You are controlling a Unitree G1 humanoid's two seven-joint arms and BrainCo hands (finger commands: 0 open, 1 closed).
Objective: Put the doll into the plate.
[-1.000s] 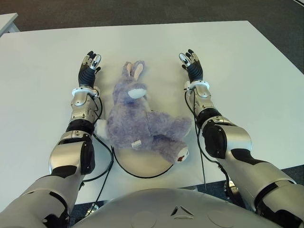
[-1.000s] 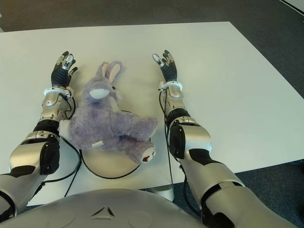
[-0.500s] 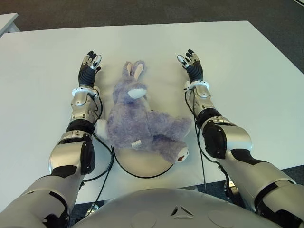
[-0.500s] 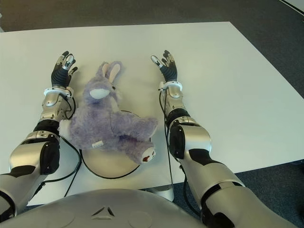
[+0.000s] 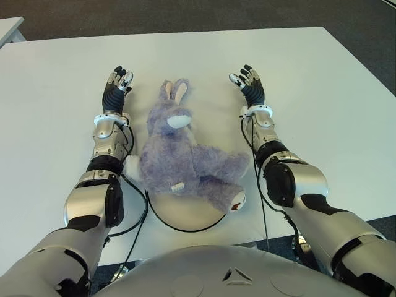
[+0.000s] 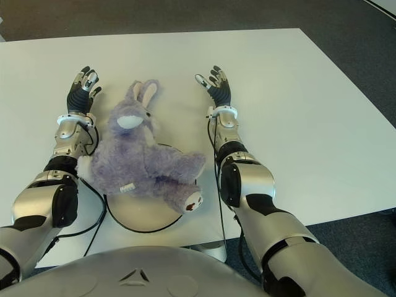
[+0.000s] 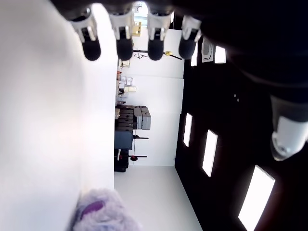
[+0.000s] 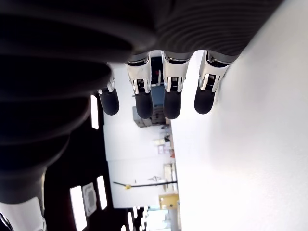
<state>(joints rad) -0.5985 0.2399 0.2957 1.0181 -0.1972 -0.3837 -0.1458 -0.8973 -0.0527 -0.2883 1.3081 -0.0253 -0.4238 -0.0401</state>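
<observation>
The doll point(image 5: 185, 161) lies across the plate point(image 5: 185, 213), task apparently complete; left hand point(image 5: 116, 88) and right hand point(image 5: 250, 86) flank it, fingers spread, empty.

Both eye views look forward and down from the head onto the white table point(image 5: 55, 111), sharing the purple doll point(image 5: 179, 158) between the two forearms; the right eye view sits slightly to the right, so everything shows further left in it. Each wrist view looks from very close along its own fingers point(image 7: 124, 45), out across the table's far edge into the room beyond. The left wrist view also catches a corner of the doll.
</observation>
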